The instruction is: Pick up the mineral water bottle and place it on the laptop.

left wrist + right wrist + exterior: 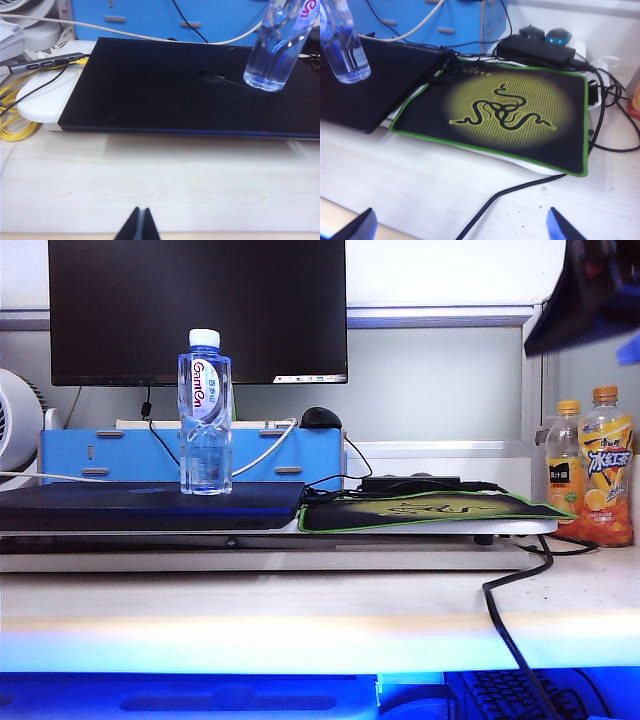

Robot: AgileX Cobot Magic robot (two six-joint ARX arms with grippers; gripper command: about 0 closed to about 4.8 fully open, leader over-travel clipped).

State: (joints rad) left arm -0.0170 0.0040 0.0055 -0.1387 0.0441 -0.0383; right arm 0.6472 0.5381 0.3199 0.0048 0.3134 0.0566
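Note:
The mineral water bottle, clear with a white cap and red lettering, stands upright on the dark flat laptop. The left wrist view shows the bottle's base resting on the laptop lid near its far corner. My left gripper is shut and empty, low over the pale table in front of the laptop. My right gripper is open wide with nothing between its fingers, above the table in front of the mouse pad. The bottle and laptop lie off to its side. The right arm hangs high at the upper right.
A green-edged mouse pad lies beside the laptop. Two juice bottles stand at the right. Behind are a monitor and a blue box. A black cable crosses the table. Yellow cable lies beside the laptop.

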